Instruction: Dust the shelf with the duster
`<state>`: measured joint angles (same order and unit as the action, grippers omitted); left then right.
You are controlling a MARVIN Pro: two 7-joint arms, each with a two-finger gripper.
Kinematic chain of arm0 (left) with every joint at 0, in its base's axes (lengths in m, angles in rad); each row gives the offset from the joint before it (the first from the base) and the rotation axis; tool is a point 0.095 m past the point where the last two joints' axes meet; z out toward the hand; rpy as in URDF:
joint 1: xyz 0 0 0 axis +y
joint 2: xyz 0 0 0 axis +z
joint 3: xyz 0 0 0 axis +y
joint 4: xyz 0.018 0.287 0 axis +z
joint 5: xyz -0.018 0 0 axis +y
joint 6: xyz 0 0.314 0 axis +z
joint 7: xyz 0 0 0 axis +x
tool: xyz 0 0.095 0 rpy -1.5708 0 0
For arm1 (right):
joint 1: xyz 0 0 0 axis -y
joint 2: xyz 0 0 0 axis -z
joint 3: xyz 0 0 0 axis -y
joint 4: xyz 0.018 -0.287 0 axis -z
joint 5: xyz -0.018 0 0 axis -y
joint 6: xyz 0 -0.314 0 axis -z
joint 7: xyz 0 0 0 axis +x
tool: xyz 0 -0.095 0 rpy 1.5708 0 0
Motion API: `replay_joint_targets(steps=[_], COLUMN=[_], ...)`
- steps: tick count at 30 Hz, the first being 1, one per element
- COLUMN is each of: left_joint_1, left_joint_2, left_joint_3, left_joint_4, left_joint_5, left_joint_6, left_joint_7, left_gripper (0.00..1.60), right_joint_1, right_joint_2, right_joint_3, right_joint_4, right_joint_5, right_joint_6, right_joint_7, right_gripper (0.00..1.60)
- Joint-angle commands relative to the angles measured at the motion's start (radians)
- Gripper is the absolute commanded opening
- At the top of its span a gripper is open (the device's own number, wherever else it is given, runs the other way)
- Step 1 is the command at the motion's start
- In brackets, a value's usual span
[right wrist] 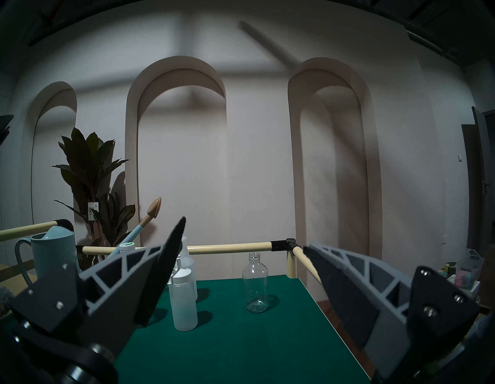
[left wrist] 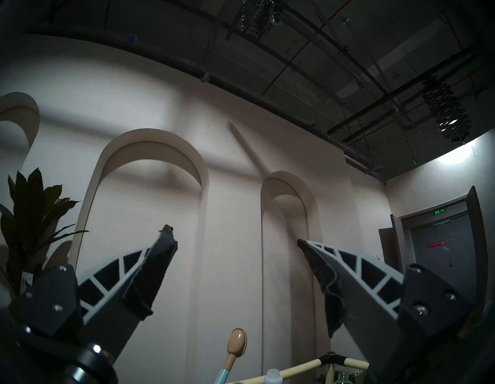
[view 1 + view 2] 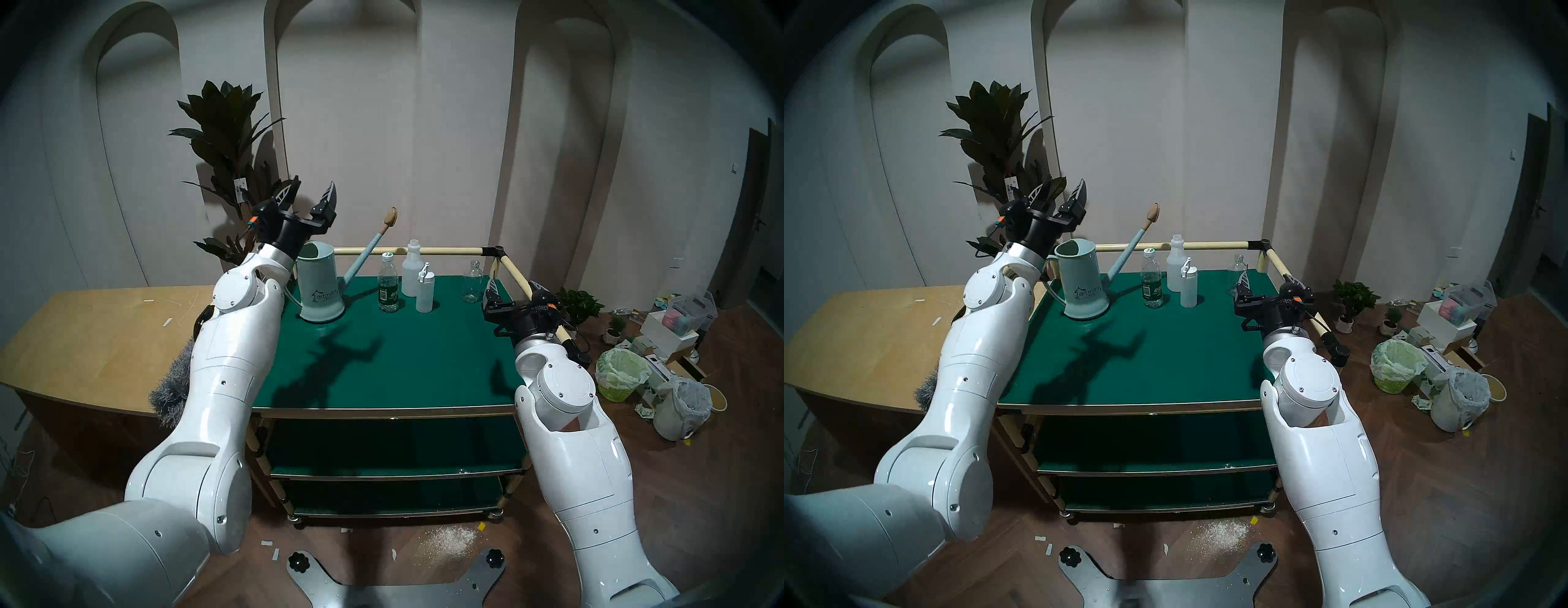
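The shelf (image 3: 407,361) is the top green board of the cart, railed by cream tubes; it also shows in the head right view (image 3: 1166,365) and the right wrist view (image 1: 241,340). The grey fluffy duster (image 3: 172,388) lies on the tan table (image 3: 97,335) left of the cart, mostly hidden behind my left forearm; a bit of it shows in the head right view (image 3: 926,392). My left gripper (image 3: 313,191) is open and empty, raised above the shelf's back left corner, pointing up at the wall (image 2: 235,238). My right gripper (image 3: 512,285) is open and empty over the shelf's right edge (image 1: 243,236).
At the back of the shelf stand a pale blue watering can (image 3: 319,288), a green-labelled water bottle (image 3: 388,286), two white plastic bottles (image 3: 424,291) and a clear glass bottle (image 3: 471,284). A tall plant (image 3: 231,148) stands behind. Bins and boxes (image 3: 617,373) crowd the floor at right.
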<state>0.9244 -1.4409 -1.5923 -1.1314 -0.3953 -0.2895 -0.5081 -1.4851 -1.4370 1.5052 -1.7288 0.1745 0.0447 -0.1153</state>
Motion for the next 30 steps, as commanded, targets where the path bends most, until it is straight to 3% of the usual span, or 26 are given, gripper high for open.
replay_joint_targets(steps=[1, 14, 22, 30], left_joint_1=[0.092, 0.236, 0.316, 0.419], left_joint_2=[-0.012, -0.073, -0.06, -0.054], left_joint_3=[0.0, 0.036, 0.035, 0.008], left_joint_4=[-0.087, -0.234, -0.33, -0.444], left_joint_5=[0.063, 0.177, 0.294, 0.392], left_joint_6=[-0.013, 0.02, 0.049, 0.223], left_joint_7=[0.099, 0.299, 0.444, 0.583], left_gripper=[1.6, 1.6, 1.6, 1.6], right_joint_1=[0.029, 0.09, 0.129, 0.173], right_joint_2=[-0.013, -0.03, -0.047, -0.048], right_joint_3=[-0.016, -0.049, -0.068, -0.07], right_joint_4=[0.013, 0.075, 0.142, 0.213], right_joint_5=[0.008, 0.018, 0.019, 0.018], right_joint_6=[-0.007, -0.01, -0.008, -0.026], right_joint_7=[0.009, 0.018, 0.011, -0.001], right_gripper=[1.6, 1.6, 1.6, 1.6])
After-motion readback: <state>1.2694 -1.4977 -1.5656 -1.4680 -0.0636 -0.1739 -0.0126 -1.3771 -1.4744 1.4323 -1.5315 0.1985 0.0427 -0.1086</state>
